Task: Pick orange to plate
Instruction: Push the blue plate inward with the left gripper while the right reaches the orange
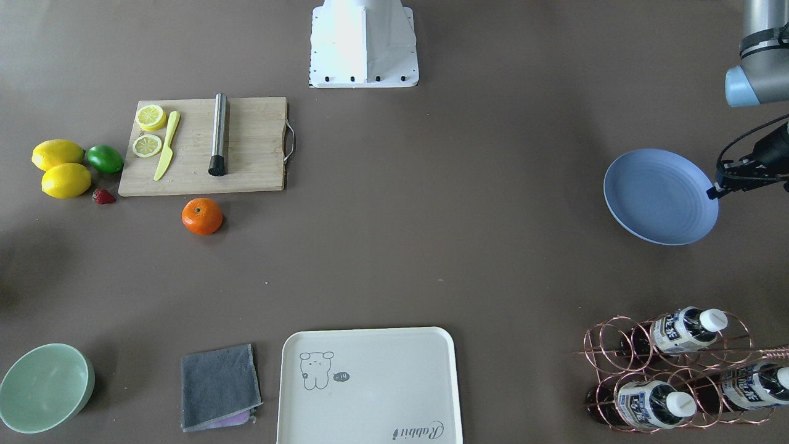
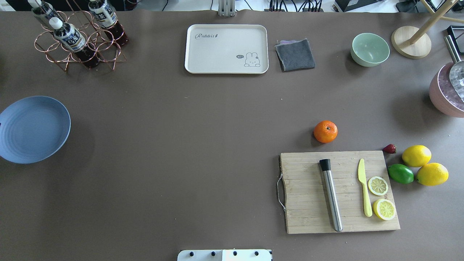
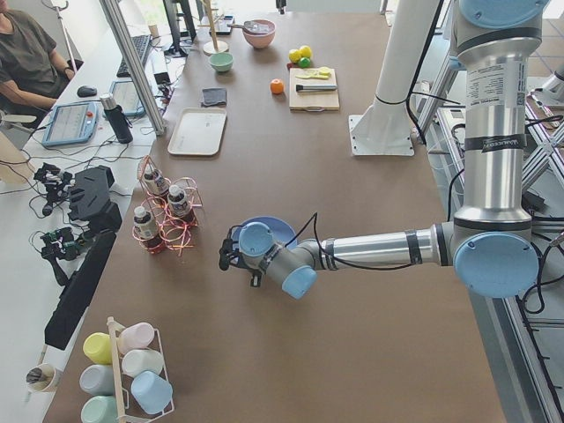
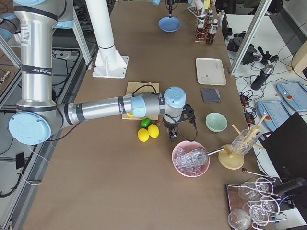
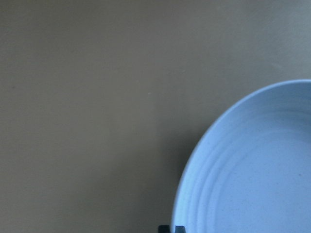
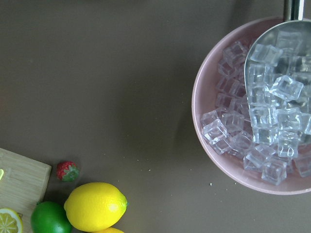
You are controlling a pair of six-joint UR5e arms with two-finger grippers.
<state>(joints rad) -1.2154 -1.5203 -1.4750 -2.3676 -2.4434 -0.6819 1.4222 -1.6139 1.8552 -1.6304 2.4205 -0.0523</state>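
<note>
Nearest the robot's base, on the right half of the table, you have the wooden cutting board (image 2: 308,188). The orange (image 2: 325,131) sits on the bare table just beyond the board's far edge, touching nothing. Roughly level with it and further right, the right gripper (image 4: 172,138) hangs over the gap between the lemons (image 2: 416,155) and the pink bowl of ice (image 2: 440,98). Its fingers are apart. So the orange lies to that gripper's left, past the strawberry (image 2: 389,148), and the right arm is clearly the nearer one. Being round, the fruit sets no approach angle. The blue plate (image 2: 21,145) is well apart, at the table's left edge, with the left gripper (image 1: 715,190) at its outer rim. That gripper's tips look drawn together on the rim, though only slivers show. Expect a long carry leftward across the table.
</note>
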